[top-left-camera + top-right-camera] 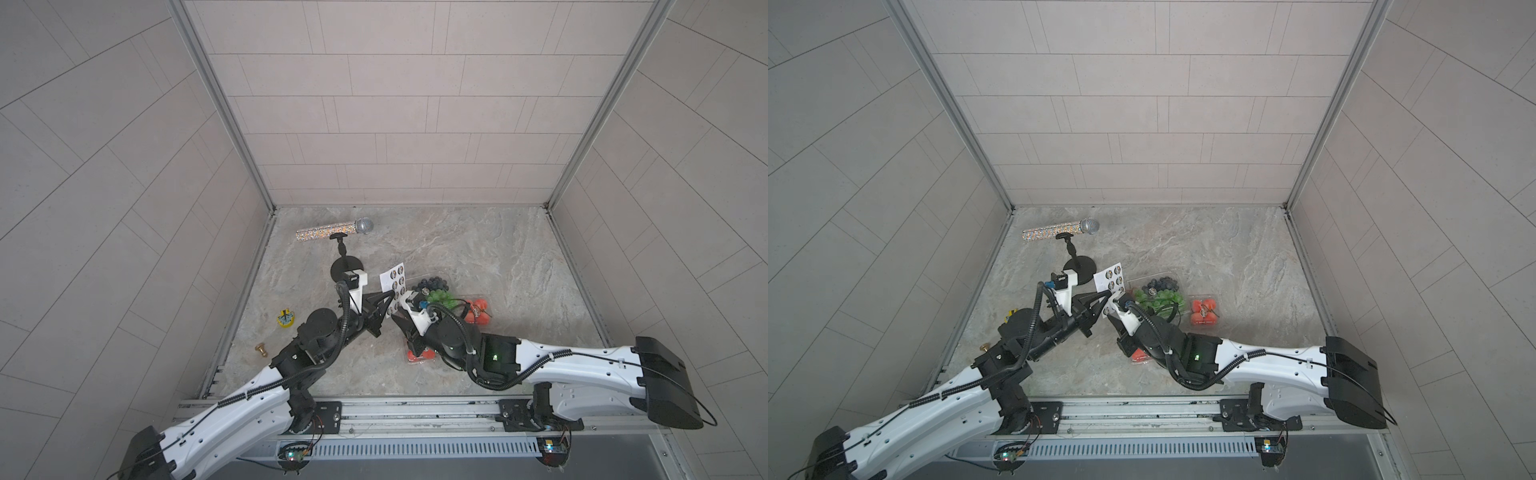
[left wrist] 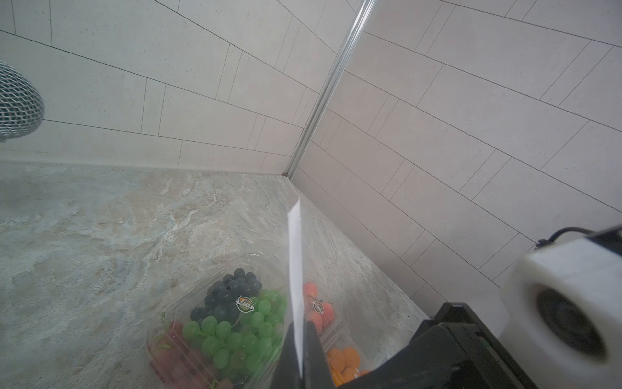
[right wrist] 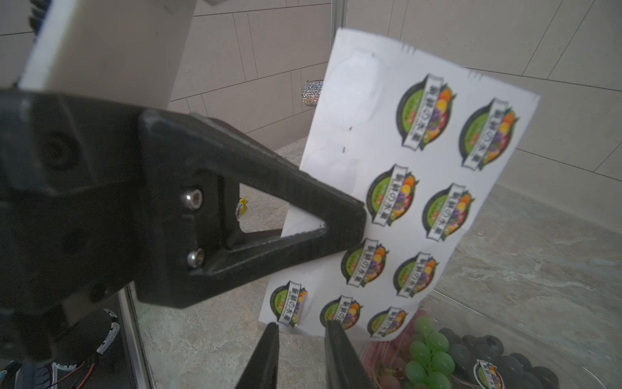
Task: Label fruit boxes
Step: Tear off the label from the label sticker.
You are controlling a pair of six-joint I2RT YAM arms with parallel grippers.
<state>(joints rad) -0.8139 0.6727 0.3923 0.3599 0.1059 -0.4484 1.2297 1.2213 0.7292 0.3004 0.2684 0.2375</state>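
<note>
1. Clutter is spotted on the left: a yellow toy (image 1: 285, 319) and a small brass piece (image 1: 260, 350), with a glittery microphone (image 1: 334, 230) perched on its black stand (image 1: 347, 269) farther back.
2. Next, the left gripper (image 2: 300, 336) is seen clamped on the left edge of the white sticker sheet (image 3: 404, 188), which is held upright above the table (image 1: 478, 241).
3. Just right and nearer, the right gripper (image 3: 301, 336) is found with its jaws parted by a narrow gap at the sheet's lower edge; whether the sheet is touched cannot be told.
4. Right of centre, the large fruit box (image 1: 1158, 293) of green grapes and blueberries is laid flat, and a round label (image 2: 244, 303) is shown on its lid.
5. Further right, a small box of red fruit (image 1: 1203, 311) is seen, also labelled. A box of oranges (image 2: 343, 365) is glimpsed close beside it in the left wrist view. A second red box (image 1: 1138, 355) lies nearer, partly hidden under the right arm (image 1: 1266, 365).
</note>
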